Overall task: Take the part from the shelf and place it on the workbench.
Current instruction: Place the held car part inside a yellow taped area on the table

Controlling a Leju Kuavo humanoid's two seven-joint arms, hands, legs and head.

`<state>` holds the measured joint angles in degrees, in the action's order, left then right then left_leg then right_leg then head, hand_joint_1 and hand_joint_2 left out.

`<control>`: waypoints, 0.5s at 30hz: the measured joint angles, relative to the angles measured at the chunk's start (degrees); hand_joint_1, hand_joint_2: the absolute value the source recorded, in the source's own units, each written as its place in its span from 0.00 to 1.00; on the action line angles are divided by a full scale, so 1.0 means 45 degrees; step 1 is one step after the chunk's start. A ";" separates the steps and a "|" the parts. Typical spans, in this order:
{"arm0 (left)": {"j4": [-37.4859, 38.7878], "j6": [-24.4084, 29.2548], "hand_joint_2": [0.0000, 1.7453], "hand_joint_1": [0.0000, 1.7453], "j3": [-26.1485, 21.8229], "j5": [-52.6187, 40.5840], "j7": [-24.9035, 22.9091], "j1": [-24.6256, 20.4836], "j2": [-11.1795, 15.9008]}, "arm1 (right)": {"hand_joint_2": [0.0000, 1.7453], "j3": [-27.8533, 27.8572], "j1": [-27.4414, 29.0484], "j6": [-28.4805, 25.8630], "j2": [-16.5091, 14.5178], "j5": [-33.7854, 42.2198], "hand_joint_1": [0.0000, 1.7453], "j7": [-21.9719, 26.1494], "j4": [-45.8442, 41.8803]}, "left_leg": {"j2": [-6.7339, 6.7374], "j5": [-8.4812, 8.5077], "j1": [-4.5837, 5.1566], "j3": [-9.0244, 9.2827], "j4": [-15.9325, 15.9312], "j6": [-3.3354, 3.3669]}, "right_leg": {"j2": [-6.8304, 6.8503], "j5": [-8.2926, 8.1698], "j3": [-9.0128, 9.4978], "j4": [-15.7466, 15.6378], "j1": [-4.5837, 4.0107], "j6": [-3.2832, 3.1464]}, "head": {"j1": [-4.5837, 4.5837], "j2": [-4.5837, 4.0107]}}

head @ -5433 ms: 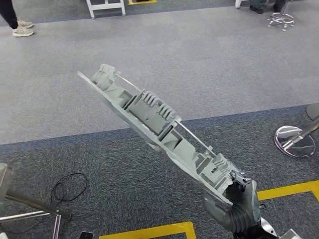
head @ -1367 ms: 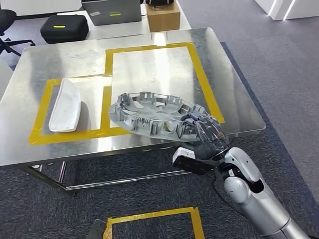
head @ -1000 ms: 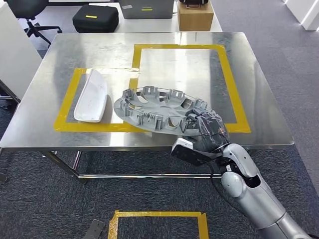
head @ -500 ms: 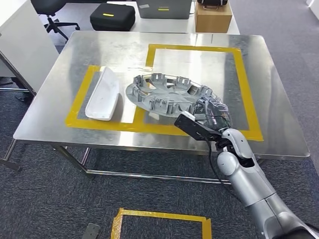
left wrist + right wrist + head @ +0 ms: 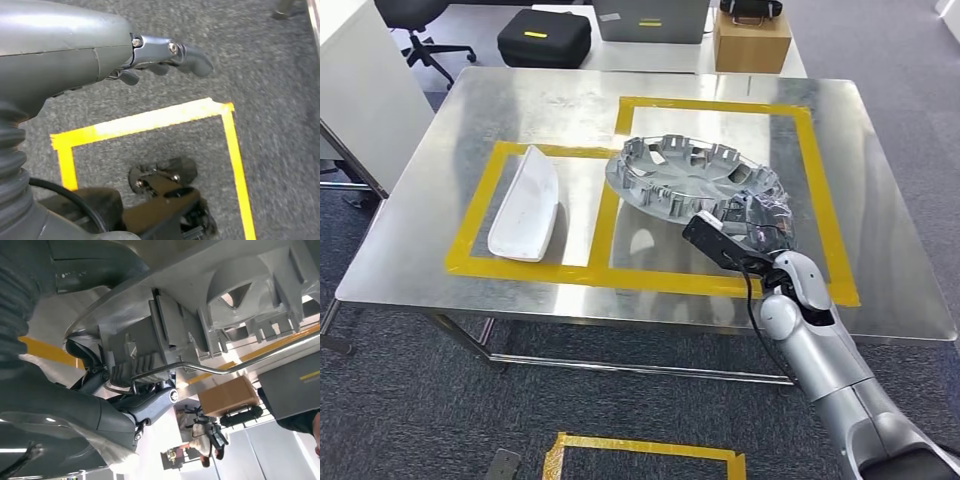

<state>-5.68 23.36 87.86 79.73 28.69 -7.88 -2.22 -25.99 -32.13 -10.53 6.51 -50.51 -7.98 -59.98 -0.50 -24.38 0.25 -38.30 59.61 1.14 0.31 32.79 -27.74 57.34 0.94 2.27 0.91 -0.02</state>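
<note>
While your right hand (image 5: 756, 222) grips the part's (image 5: 688, 177) near rim, the grey disc extends ahead-left of it above the table (image 5: 433, 230); left hand (image 5: 166, 55) is empty, fingers apart.

Head view — high, looking forward and down over the steel workbench (image 5: 433, 215). Right wrist view — very close behind the right hand (image 5: 124, 405), turned, sharing the wheel cover (image 5: 682, 175) rim with the head view. Left wrist view — facing carpet floor (image 5: 286, 125).
</note>
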 joint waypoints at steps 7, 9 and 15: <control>0.0004 0.0000 1.00 0.00 0.0005 0.0132 0.0030 0.0028 -0.0024 | 1.00 0.0438 0.0004 -0.0079 0.0006 -0.0127 1.00 -0.0151 0.0471 | -0.0100 -0.0471 -0.0030 0.0841 -0.0369 0.0346 | -0.0096 0.0828 -0.2759 0.3569 -0.0058 0.0064 | -0.0073 0.0000; 0.0004 0.0012 1.00 0.00 0.0007 0.0153 0.0028 0.0058 -0.0032 | 1.00 0.0572 0.0030 -0.0083 0.0012 -0.0144 1.00 -0.0183 0.0592 | -0.0151 -0.0738 -0.0017 0.1194 -0.0366 0.0335 | -0.0094 0.0337 -0.3014 0.2953 -0.0063 0.0083 | -0.0075 0.0000; 0.0004 0.0068 1.00 0.00 0.0021 0.0175 0.0027 0.0011 -0.0057 | 1.00 0.0809 -0.0078 -0.0109 0.0015 -0.0225 1.00 -0.0322 0.0886 | -0.0188 -0.1328 0.0010 0.1789 -0.0325 0.0022 | -0.0113 -0.1809 -0.2304 0.0300 -0.0179 -0.0234 | -0.0062 0.0000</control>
<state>-5.66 23.67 87.96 80.52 28.81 -7.83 -2.48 -22.35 -32.48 -11.02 6.58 -51.52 -9.43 -55.99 -1.35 -30.35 0.29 -30.25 58.15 1.24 -0.20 24.65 -38.11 58.69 0.13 1.22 0.63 -0.02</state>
